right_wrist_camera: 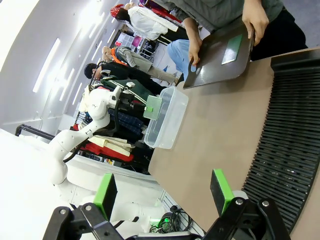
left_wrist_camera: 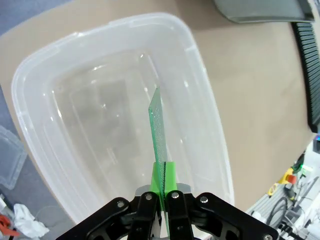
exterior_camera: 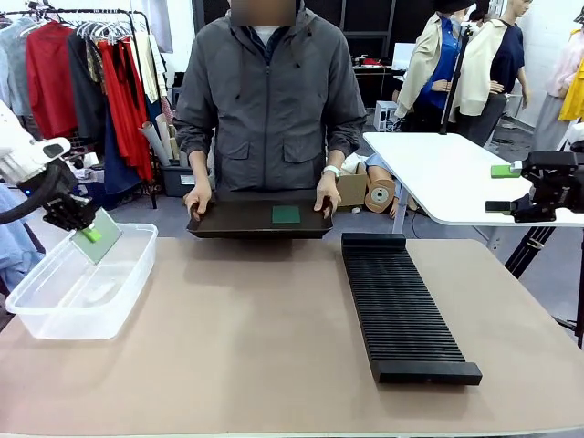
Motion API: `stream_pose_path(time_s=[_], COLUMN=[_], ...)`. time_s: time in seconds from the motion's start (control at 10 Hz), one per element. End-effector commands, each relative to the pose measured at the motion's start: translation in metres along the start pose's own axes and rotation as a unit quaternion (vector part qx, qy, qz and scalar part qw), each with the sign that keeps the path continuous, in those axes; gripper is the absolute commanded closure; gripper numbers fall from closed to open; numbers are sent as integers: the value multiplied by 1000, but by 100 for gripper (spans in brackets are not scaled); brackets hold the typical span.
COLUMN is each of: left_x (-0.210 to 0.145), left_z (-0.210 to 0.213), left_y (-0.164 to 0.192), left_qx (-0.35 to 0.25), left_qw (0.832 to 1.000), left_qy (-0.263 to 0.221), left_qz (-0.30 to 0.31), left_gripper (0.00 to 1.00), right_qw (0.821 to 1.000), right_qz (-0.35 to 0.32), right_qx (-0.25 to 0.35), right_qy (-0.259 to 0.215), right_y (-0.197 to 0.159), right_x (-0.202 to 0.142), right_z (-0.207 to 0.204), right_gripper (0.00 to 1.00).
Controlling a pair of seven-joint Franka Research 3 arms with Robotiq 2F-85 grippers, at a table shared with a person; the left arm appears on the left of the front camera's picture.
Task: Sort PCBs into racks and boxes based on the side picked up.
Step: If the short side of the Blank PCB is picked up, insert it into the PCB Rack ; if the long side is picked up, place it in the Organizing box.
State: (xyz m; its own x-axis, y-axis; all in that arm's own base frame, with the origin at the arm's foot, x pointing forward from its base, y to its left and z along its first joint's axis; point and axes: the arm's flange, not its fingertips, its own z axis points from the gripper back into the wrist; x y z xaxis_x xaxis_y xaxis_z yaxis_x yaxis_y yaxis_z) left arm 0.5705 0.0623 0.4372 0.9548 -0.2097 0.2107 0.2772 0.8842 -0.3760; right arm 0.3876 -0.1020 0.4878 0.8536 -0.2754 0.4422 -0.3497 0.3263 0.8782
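- Left tool (exterior_camera: 87, 234): jaws fully closed on one edge of a PCB (exterior_camera: 106, 239), a green pad pressed to each face. The tool sits at 9 o'clock in the front view, above the far end of the box (exterior_camera: 55, 321).
- Held PCB: in the left wrist view it is seen edge-on (left_wrist_camera: 156, 125), rising straight out from between the pads and over the inside of the box. In the front view it hangs tilted, with its paler green face towards the camera. It is apart from the box walls. Its free edge does not touch the box floor.
- Box: clear plastic tub at 9 o'clock on the bench (exterior_camera: 246, 347), its long side running towards 11 o'clock.
- Right tool (exterior_camera: 504, 189): jaws wide open, with nothing between the green pads. It is raised at 3 o'clock in the front view, beyond the bench edge and well apart from the rack (exterior_camera: 401, 306). In the right wrist view the two pads stand far apart (right_wrist_camera: 163, 192), with bench and rack beyond them.
- Rack: long black ribbed strip lying flat on the bench, running from 1 o'clock down to 4 o'clock.
- Tray (exterior_camera: 233, 221): flat and black, at 12 o'clock on the far bench edge, gripped at either end by the person's hands (exterior_camera: 198, 196). Whether it rests on the bench cannot be told.
- Second PCB (exterior_camera: 286, 214): lies flat on the tray, darker green face up, just off the tray's middle towards 3 o'clock.
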Motion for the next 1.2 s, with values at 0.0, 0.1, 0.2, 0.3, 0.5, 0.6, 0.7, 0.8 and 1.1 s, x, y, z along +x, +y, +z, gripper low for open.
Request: stream_pose_path(time_s=[0.0,0.1,0.2,0.3,0.5,0.6,0.7,0.8,1.1], left_x=[-11,-14,-15,-17,-19,-21,-22,-22,-21], left_z=[-14,-23,-32,-41,-60,-68,-75,-80,-96], left_y=[-2,-1,1,2,6,8,9,10,14], left_qx=[27,24,17,13,9,4,0,-6,-23], left_qw=[999,999,999,999,998,998,998,998,997], left_qy=[15,19,27,34,43,48,51,52,49], left_qz=[17,20,22,26,36,40,43,48,58], left_gripper=[100,100,100,100,100,100,100,100,100], right_qw=[1000,1000,1000,1000,1000,1000,1000,1000,1000], right_qz=[2,2,2,2,2,2,2,2,2], right_qx=[3,3,3,3,3,3,3,3,3], right_qy=[-1,-1,-1,-1,-1,-1,-1,-1,-1], right_y=[2,2,2,2,2,2,2,2,2], right_x=[1,1,1,1,1,1,1,1,1], right_z=[0,0,0,0,0,0,0,0,0], right_gripper=[0,0,0,0,0,0,0,0,0])
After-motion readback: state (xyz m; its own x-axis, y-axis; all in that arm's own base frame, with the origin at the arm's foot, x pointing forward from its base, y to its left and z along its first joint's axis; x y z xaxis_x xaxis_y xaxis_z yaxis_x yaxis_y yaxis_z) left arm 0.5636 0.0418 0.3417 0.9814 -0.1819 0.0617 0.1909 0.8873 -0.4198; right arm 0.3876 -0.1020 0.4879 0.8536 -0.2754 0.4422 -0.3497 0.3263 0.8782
